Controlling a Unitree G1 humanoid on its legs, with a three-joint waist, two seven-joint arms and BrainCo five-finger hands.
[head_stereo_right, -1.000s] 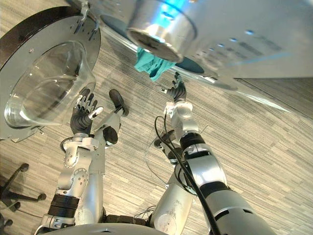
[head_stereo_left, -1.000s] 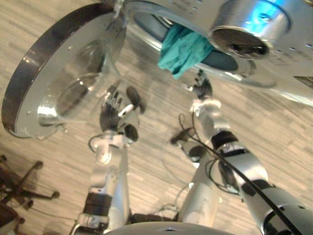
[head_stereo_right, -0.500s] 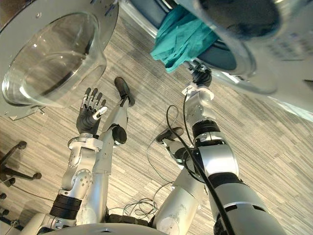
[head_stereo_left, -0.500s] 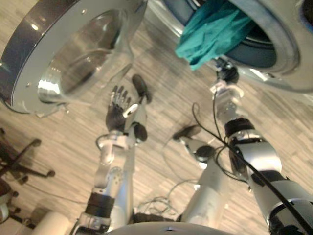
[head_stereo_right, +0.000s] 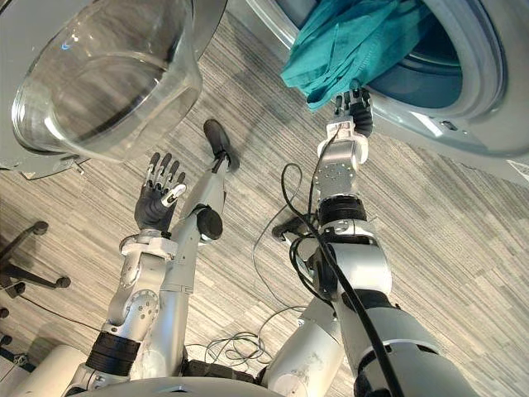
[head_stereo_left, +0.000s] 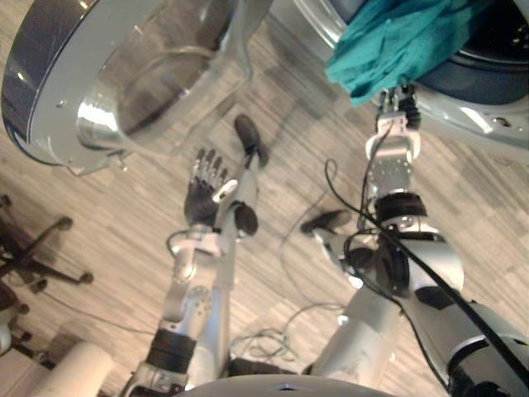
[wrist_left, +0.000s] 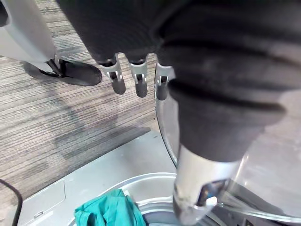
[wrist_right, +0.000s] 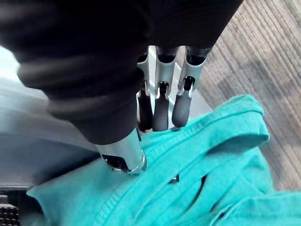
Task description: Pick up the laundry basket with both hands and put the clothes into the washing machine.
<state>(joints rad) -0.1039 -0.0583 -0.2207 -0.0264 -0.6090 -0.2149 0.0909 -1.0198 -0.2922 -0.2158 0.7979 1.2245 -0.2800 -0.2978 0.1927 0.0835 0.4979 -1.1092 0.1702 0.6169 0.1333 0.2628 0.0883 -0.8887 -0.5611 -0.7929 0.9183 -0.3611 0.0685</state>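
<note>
A teal cloth [head_stereo_right: 347, 41] hangs out of the washing machine's round opening [head_stereo_right: 471, 91] and droops over its lower rim. My right hand [head_stereo_right: 351, 106] reaches up to the cloth's lower edge. In the right wrist view its fingers [wrist_right: 162, 108] are curled with their dark tips on the teal hem [wrist_right: 197, 165], and the thumb lies across the fabric. My left hand [head_stereo_right: 157, 198] is held up, open and empty, fingers straight, just below the machine's swung-open door [head_stereo_right: 107, 74]. The left wrist view looks past its fingers [wrist_left: 136, 80] at the cloth [wrist_left: 108, 212].
The door's glass bowl [head_stereo_left: 140, 78] bulges out above my left hand. An office chair base [head_stereo_left: 41, 256] stands on the striped floor at the left. A white rounded object [head_stereo_left: 74, 372] sits at the lower left.
The camera has tipped down towards the floor. My right hand has moved to the cloth's hanging edge and its fingers have curled. The left hand stays open.
</note>
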